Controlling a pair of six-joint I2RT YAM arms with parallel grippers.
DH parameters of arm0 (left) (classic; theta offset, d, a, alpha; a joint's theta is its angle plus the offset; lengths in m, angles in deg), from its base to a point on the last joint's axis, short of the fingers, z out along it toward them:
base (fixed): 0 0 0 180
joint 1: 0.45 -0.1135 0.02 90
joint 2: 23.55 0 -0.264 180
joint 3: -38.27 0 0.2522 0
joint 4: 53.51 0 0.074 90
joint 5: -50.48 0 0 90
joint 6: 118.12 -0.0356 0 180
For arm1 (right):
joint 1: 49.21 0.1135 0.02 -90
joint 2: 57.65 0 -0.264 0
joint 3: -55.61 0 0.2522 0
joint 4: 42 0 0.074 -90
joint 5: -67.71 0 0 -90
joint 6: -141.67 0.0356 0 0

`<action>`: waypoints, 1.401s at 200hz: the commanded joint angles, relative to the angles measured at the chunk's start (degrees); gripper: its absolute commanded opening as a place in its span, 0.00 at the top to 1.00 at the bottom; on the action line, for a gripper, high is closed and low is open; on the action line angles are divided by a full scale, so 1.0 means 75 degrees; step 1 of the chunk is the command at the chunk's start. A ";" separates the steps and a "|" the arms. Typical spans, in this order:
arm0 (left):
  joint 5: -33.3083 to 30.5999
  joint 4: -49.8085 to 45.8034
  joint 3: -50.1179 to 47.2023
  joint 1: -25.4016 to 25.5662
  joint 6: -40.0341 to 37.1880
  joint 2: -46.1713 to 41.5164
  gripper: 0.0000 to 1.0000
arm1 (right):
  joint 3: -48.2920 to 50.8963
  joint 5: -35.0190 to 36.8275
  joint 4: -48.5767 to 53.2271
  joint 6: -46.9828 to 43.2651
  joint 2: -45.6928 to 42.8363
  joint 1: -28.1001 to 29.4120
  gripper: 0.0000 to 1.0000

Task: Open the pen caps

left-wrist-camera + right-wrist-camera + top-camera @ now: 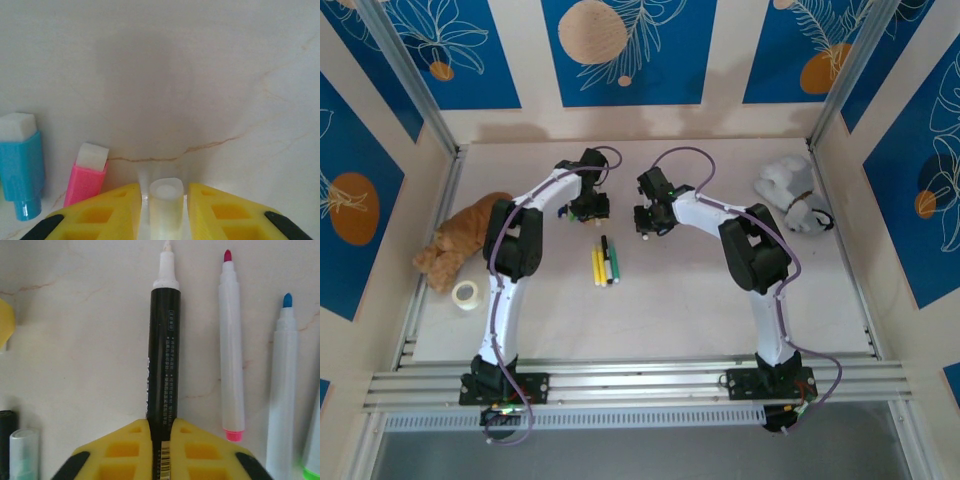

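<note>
Logged clear cap (166, 202) on end between the left jaws, at 6 o'clock in the left wrist view. Noted slim gaps either side of it, so read the left jaws as slightly open and gripping nothing. Found blue cap (20, 165) at 8 o'clock and pink cap (89, 177) at 7 o'clock, resting apart on the counter (210, 75) (squared plastic sleeves with white ends).

Found the right jaws slightly open above the barrel of the black pen (162, 355), with nothing gripped and the bare tip pointing to 12 o'clock. Spotted pink pen (231, 350) and blue pen (281, 400) alongside at 2 and 3 o'clock, uncapped too.

Judged caps very light, rigid, smooth and hollow, likely to skid or tip under a sideways nudge. Best taken across the flat sides at mid-height, with a light squeeze. Judged barrels stiff, glossy and prone to rolling. Best pinched near the rear end, away from the soft felt tip. Noted counter pale, matte, faintly veined.
</note>
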 commanded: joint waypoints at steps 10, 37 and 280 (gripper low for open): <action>-0.0316 -0.0174 0.0166 -0.0068 0.0048 -0.0659 0.70 | -0.0311 0.0348 0.0484 -0.0104 0.0125 -0.0042 0.72; -0.0358 -0.0115 0.0166 -0.0068 0.0083 -0.1166 0.69 | -0.0109 0.0311 0.0446 -0.0005 -0.0302 -0.0029 0.64; 0.1192 0.4169 -0.6616 0.0014 0.1641 -0.6533 0.64 | 0.1212 0.0219 0.0753 0.1220 -0.0977 0.2327 0.74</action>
